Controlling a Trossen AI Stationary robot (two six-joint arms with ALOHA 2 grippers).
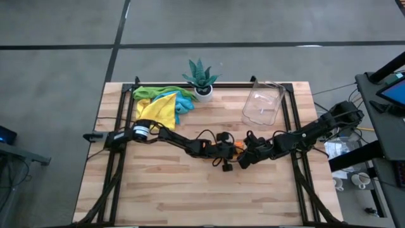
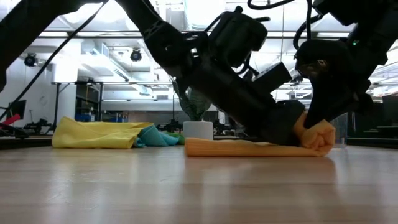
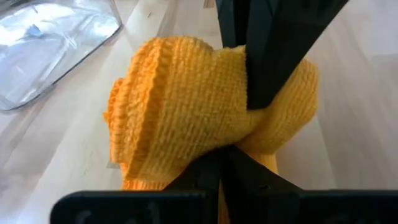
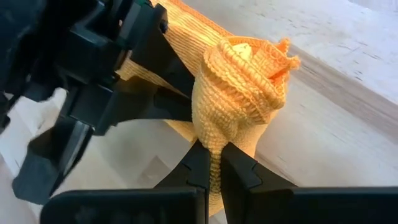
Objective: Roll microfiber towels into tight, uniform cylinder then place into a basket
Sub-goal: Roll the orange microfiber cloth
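An orange microfiber towel [image 2: 236,148] lies at the table's middle, rolled up at its right end [image 2: 317,138], with the unrolled part flat on the wood. My left gripper [image 1: 233,149] reaches in from the left and is shut on the roll. My right gripper [image 1: 242,155] comes from the right and is shut on the same roll; its fingers [image 3: 267,62] show in the left wrist view. The clear basket [image 1: 262,104] stands at the far right, holding nothing. My left gripper pinches the rolled end's cloth [image 3: 214,140] between its two fingers, slanting down from the table's left. The roll sits on the table, with the flat tail trailing left. My right gripper pinches the roll's side [image 4: 214,140] between its two fingers, slanting down from the table's right. The roll's spiral end [image 4: 249,53] shows beyond its fingers.
A heap of yellow, green and blue towels [image 1: 161,101] lies at the far left. A spiky plant in a white pot [image 1: 201,79] stands at the far middle. Bare wood spreads along the near side of the table [image 1: 190,196].
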